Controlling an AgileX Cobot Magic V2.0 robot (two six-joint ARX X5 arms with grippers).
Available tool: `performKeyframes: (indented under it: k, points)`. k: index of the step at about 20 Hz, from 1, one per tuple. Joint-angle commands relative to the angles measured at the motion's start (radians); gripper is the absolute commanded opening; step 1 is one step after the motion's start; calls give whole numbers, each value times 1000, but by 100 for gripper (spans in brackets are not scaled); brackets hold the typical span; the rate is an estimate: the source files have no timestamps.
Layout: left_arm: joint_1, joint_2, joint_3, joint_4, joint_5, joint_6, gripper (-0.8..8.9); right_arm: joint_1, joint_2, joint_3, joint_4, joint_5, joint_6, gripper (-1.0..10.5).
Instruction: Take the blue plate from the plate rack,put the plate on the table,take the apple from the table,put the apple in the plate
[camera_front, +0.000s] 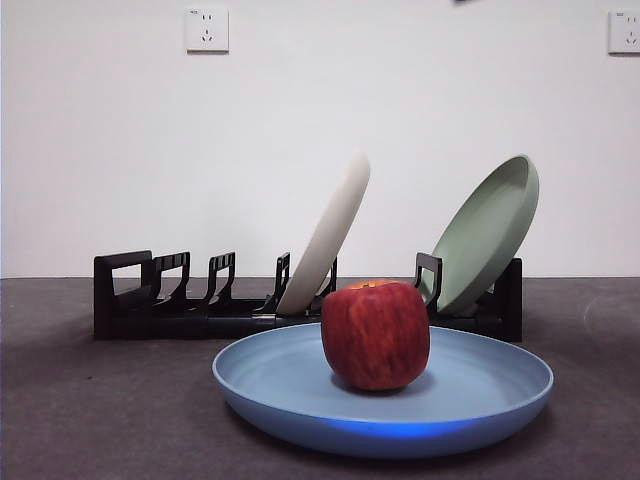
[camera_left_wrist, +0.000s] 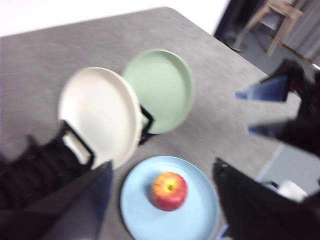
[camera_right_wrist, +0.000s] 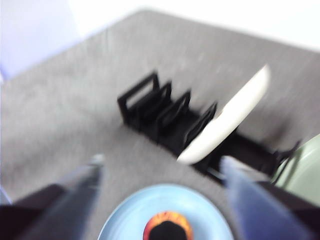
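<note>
The apple (camera_front: 376, 335) sits upright in the middle of the blue plate (camera_front: 300, 385), and the plate lies flat on the table (camera_front: 80, 400) just in front of the plate rack (camera_front: 150, 300) — so, judged from how things lie, every step of the task looks done. Behind it the rack holds a cream plate (camera_front: 330, 235) and a green plate (camera_front: 490, 235), both leaning in their slots. The relation that matters now is height: both grippers hang high and off to the sides of the plate and the apple lies below and well ahead of each, with clear air between. The left gripper (camera_left_wrist: 160, 200) has its jaws spread wide, one on either side of the plate in its wrist view, holding nothing. The right gripper (camera_right_wrist: 160, 200) is likewise wide open and empty, the apple showing between its jaws at the near edge of its blurred picture. The left wrist view also shows the other arm's gripper off to one side, well clear of the rack. Any coming move is likely a plain retreat upward — the only risk is a jaw clipping the leaning cream plate.
</note>
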Motion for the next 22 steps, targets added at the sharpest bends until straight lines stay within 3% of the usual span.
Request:
performKeyframes:
  k: [1,3,6,9,16,19,22]
  points:
    - [-62,12,-5,12,-3,8,-9,-8,-37,2,-2,6,10,-12]
    - [-115,20,-5,18,-68,18,-8,-10,-57,2,-5,6,14,-12]
    - [-188,21,-7,21,-264,18,-9,-10,-61,1,-50,4,34,-12]
    - [-218,20,-14,27,-336,19,-9,-10,-60,-2,-95,5,40,-12]
    - [-232,-39,-207,159,-350,5,-9,-10,-79,-82,-95,2,77,-12]
    - [-232,-104,-356,259,-372,-23,-9,-10,-106,-161,-50,2,99,-12]
    - [-232,-217,-576,387,-429,-90,-9,-10,-149,-313,70,2,172,-12]
